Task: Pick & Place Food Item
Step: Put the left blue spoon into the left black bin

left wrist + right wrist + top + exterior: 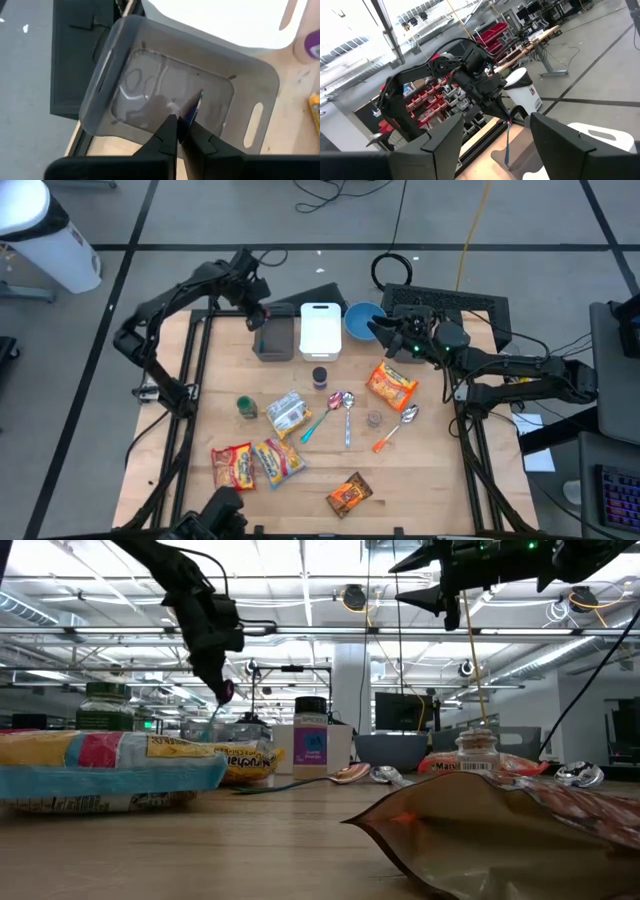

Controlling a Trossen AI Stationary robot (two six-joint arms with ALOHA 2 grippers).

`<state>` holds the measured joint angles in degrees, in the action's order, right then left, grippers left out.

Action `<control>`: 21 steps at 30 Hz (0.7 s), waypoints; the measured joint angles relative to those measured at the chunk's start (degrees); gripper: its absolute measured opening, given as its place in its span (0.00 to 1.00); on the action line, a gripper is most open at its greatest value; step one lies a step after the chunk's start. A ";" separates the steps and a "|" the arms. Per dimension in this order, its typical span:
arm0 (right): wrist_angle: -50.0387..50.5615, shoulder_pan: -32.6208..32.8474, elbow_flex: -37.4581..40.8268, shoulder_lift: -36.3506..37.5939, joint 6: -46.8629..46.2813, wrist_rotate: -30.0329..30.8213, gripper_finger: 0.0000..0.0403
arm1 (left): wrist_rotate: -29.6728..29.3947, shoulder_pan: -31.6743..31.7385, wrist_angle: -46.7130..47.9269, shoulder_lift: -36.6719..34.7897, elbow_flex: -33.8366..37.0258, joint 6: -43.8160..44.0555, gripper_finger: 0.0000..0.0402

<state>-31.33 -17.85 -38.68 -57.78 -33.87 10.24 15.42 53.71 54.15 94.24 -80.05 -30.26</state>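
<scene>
My left pincer (262, 318) hangs at upper centre of the high view, clamped on a thin blue utensil (192, 107) that dangles over the grey bin (274, 338), a smooth rounded plastic tub with slot handles. Beside it sit a white bin (321, 330) and a round blue bowl (358, 320). My right pincer (380, 330) hovers over that bowl, fingers apart. On the wooden table (440, 470) lie five crinkly food packets, one orange (391, 385), and three spoons.

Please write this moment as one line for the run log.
left gripper: shut on blue utensil, above grey bin | right gripper: open, raised, waiting
</scene>
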 joint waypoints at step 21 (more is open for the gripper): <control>2.66 1.49 0.00 0.02 -1.49 -0.02 0.56 | 2.53 0.96 20.78 20.97 -26.98 -3.52 0.02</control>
<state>-28.66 -16.36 -38.68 -57.76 -35.35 10.22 17.95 54.68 74.93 115.21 -107.03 -33.78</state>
